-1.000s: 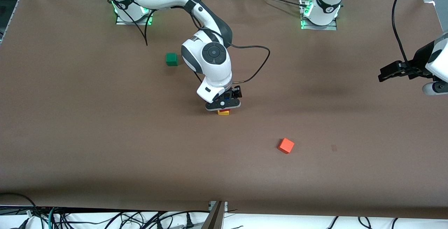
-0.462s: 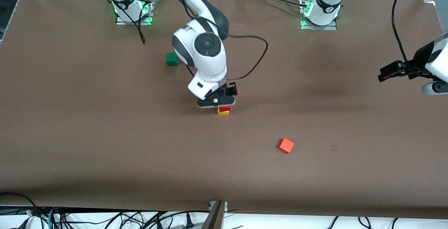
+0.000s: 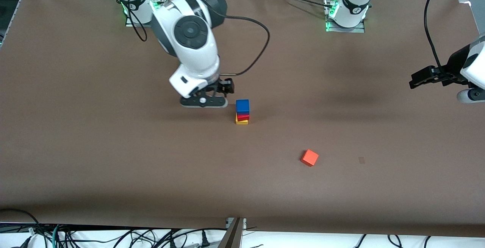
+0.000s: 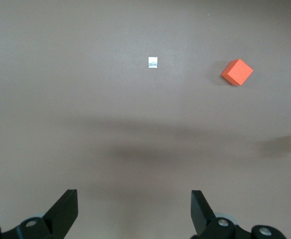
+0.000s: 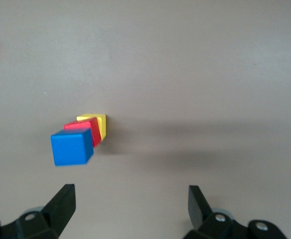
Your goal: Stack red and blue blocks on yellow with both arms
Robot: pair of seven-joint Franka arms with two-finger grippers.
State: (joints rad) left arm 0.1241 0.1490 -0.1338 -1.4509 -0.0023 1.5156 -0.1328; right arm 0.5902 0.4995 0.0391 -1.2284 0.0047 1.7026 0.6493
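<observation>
In the middle of the table stands a stack: the yellow cube (image 3: pixel 241 121) at the bottom, the red block (image 3: pixel 243 117) on it and the blue block (image 3: pixel 242 106) on top. The right wrist view shows the same blue (image 5: pixel 72 147), red (image 5: pixel 83 130) and yellow (image 5: pixel 96 122) column from above. My right gripper (image 3: pixel 204 102) (image 5: pixel 129 199) hangs open and empty over bare table, beside the stack toward the right arm's end. My left gripper (image 3: pixel 416 80) (image 4: pixel 134 199) waits open and empty over the left arm's end of the table.
An orange-red cube (image 3: pixel 309 157) (image 4: pixel 236 72) lies nearer to the front camera than the stack, toward the left arm's end. A small pale scrap (image 4: pixel 153 62) lies on the brown table cover (image 3: pixel 113 157). Cables run along the table's front edge.
My right gripper has risen off the stack and swung away toward the right arm's end, leaving the blue block on the red one. The left arm has not moved.
</observation>
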